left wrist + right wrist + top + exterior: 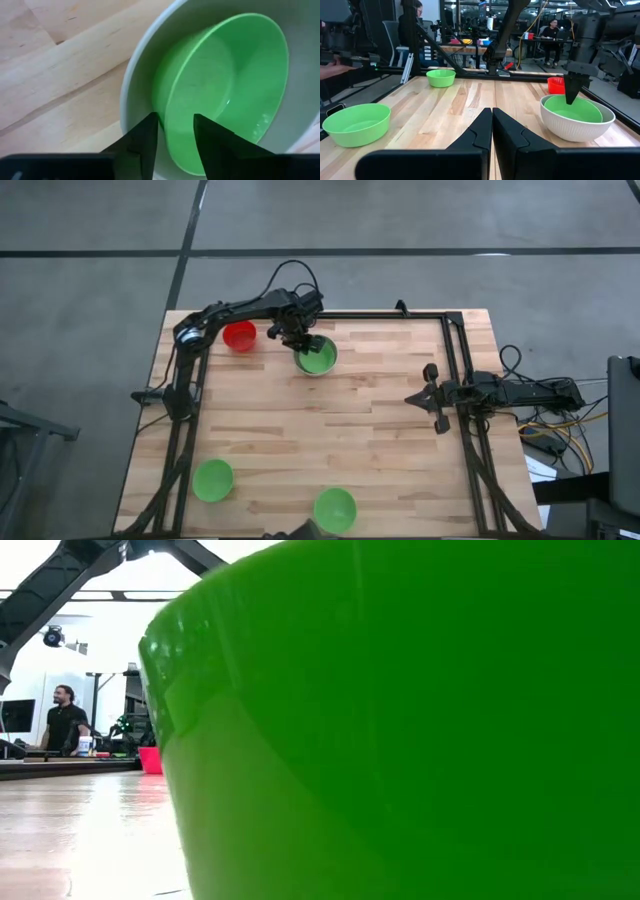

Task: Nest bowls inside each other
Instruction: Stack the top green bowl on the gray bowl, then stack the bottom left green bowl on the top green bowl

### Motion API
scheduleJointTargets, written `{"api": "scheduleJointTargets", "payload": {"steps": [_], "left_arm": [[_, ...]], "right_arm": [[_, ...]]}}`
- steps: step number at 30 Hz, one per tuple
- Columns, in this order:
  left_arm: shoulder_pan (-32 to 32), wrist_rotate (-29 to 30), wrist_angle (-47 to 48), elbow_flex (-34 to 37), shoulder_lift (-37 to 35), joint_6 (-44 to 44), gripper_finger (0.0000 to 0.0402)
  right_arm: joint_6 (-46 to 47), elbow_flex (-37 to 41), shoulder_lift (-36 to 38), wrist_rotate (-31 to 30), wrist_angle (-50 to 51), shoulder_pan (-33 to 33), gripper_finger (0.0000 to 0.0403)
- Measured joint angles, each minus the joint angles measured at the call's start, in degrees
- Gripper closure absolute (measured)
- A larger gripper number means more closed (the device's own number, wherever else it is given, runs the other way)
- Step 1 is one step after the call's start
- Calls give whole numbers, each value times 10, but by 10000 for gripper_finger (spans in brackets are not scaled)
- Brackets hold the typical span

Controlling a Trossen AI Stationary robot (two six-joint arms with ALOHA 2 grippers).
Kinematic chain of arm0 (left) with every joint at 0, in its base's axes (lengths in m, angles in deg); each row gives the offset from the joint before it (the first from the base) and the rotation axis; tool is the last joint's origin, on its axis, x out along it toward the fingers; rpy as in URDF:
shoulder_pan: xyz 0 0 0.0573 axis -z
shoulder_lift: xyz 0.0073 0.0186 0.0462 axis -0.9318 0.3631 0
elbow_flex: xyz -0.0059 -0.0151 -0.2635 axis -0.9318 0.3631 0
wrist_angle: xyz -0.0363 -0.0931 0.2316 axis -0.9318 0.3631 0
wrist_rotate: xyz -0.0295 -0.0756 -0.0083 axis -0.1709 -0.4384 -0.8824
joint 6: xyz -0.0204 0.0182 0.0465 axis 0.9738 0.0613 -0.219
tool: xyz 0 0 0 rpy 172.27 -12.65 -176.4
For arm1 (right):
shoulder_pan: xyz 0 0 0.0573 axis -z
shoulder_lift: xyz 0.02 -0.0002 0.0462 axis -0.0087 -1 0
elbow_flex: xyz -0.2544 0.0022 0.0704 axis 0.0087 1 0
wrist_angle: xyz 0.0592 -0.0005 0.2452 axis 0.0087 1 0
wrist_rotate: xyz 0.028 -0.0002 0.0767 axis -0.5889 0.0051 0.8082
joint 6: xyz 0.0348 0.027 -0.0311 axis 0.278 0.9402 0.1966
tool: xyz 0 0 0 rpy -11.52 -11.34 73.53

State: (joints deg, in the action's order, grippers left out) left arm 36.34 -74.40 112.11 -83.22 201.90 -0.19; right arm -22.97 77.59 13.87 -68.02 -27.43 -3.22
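Risk right now is the pull-out: left end effector (296, 338) is released, fingers straddling the rim of the green bowl (318, 357) already sitting in the white bowl (577, 127) beneath it. Lift crooked and a finger could snag that rim and flip it out. Right end effector (437, 398), clenched, waits well off to the side.

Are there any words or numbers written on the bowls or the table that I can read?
None can be read.
The white bowl and the green bowl inside it are plain.
The red bowl and the wooden table show no writing.
Things on the desks in the room behind are too small to read.
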Motion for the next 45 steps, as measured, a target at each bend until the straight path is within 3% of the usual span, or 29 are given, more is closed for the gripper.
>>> {"api": "scheduleJointTargets", "payload": {"steps": [26, 35, 45], "left_arm": [[6, 36, 63, -105, -35, -47, 271], [43, 100, 60, -104, -108, -27, 271], [126, 185, 52, -103, -167, -27, 271]], "right_arm": [[0, 0, 0, 0, 0, 0, 394], [0, 0, 0, 0, 0, 0, 394], [0, 0, 0, 0, 0, 0, 394]]}}
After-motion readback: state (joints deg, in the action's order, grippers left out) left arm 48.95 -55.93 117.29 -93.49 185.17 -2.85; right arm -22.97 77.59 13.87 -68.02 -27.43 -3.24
